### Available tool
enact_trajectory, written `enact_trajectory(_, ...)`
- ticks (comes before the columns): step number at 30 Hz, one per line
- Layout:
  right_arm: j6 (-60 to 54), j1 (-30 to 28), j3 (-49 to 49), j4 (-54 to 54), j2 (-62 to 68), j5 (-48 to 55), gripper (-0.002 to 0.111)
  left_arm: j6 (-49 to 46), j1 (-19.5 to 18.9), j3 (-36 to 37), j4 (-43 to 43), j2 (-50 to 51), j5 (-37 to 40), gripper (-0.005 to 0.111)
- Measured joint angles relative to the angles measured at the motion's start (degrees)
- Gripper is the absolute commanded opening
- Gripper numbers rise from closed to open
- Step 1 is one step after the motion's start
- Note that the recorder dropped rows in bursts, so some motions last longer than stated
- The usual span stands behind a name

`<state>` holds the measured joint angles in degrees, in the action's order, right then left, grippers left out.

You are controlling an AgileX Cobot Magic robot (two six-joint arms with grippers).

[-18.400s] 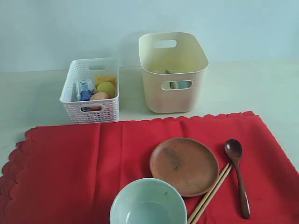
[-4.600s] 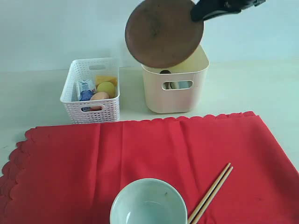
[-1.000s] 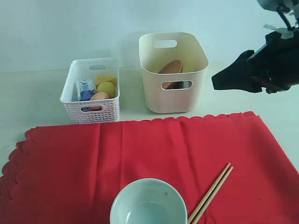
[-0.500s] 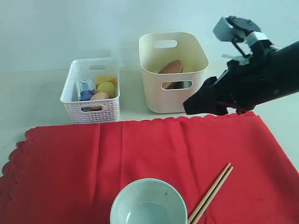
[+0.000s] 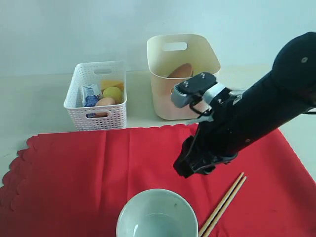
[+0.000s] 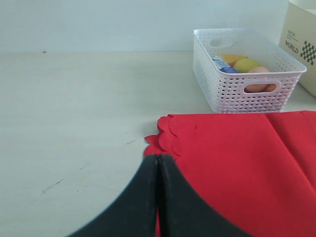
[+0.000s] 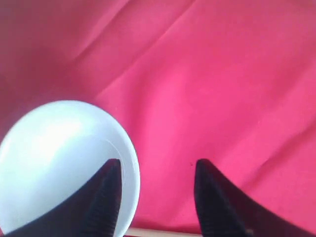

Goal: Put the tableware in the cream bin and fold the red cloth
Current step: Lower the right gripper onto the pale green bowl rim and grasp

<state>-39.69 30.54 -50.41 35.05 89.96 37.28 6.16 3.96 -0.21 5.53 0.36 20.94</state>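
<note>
- The red cloth (image 5: 98, 173) lies spread flat on the table (image 5: 39, 98), its long axis running side to side across the exterior view.
- The pale green bowl (image 5: 157, 217) stands upright, mouth up, at the cloth's near edge.
- The wooden chopsticks (image 5: 224, 202) lie side by side on the cloth, on a diagonal from its near edge towards its far right corner.
- The cream bin (image 5: 160, 98) stands just past the cloth's far edge, with the brown plate (image 5: 180, 70) leaning on its edge inside.
- The white lattice basket (image 5: 94, 111) also sits just past the cloth's far edge.
- The right gripper (image 7: 155, 168) hangs over the cloth, jaws apart and empty, one finger by the bowl's rim.
- The left gripper (image 6: 158, 158) is in the air short of the cloth's scalloped left corner, jaws pressed together and holding nothing.
</note>
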Motion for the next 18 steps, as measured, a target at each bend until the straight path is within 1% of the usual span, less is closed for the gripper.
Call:
enact_trajectory(8, 2.3, 5.4, 0.0, -5.1, 4.1, -0.1, 0.046, 0.0, 0.0, 0.0, 0.0, 0.0, 0.0, 0.0)
enact_trajectory(18, 4.4, 6.0, 0.0, -6.8, 7.5, -1.4, 0.046, 0.0, 0.0, 0.0, 0.0, 0.0, 0.0, 0.0)
